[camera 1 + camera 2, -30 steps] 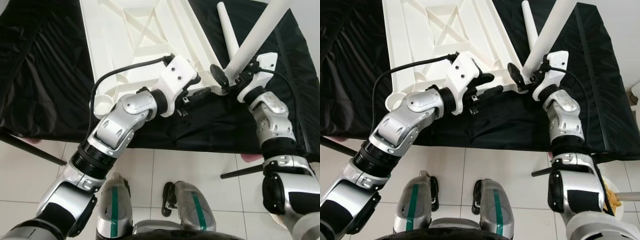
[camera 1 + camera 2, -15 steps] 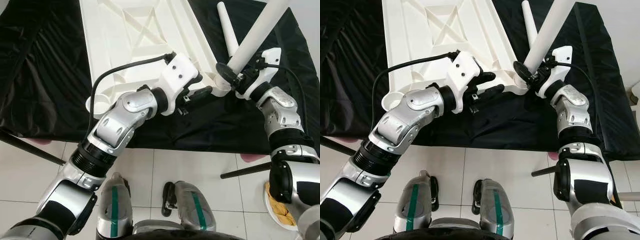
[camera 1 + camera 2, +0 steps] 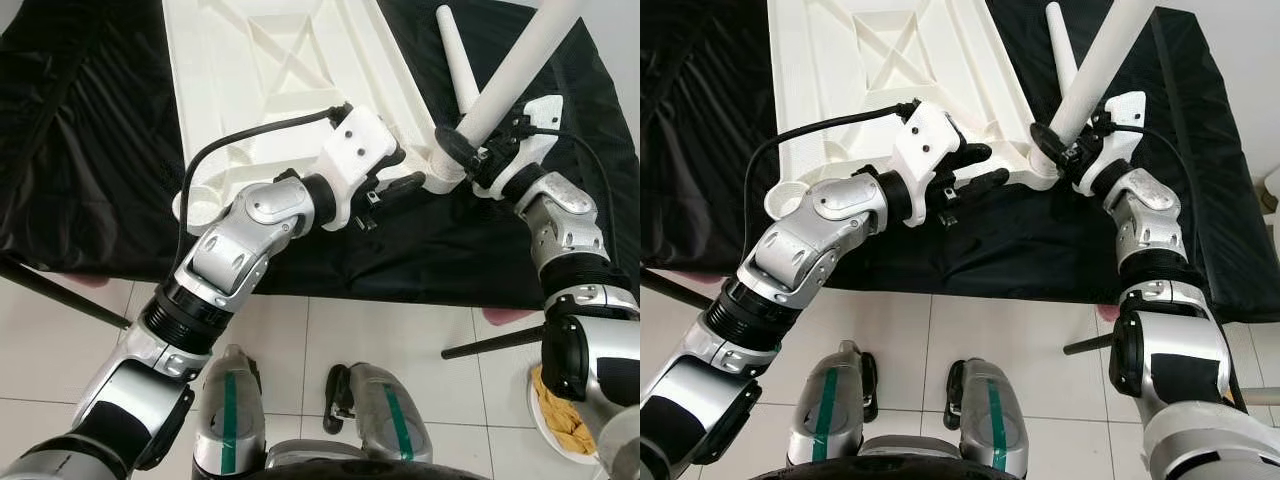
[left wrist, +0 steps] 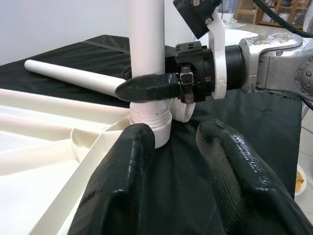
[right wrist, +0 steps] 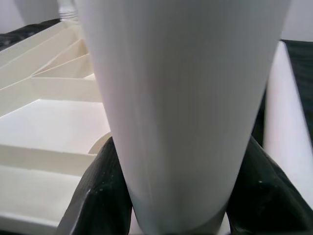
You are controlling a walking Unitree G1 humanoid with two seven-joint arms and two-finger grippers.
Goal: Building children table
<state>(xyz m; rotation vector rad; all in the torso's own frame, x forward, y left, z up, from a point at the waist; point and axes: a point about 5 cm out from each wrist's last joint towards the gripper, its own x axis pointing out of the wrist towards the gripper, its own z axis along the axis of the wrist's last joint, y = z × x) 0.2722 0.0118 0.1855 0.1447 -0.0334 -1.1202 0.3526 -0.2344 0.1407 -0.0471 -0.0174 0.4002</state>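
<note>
Step in hand: seating a leg. White table leg, upper right of frame, clamped in the right gripper, foot at the corner socket of the inverted tabletop. Left gripper, fingers parted, braced the tabletop edge. Next, likely: twisting home. Left wrist view alone showed the threaded joint; spare leg lay behind

You see the white plastic tabletop lying upside down, ribbed underside up, just ahead of the left gripper. A white leg stands in its corner socket, clamped by the right gripper. A second leg lies just beyond.
</note>
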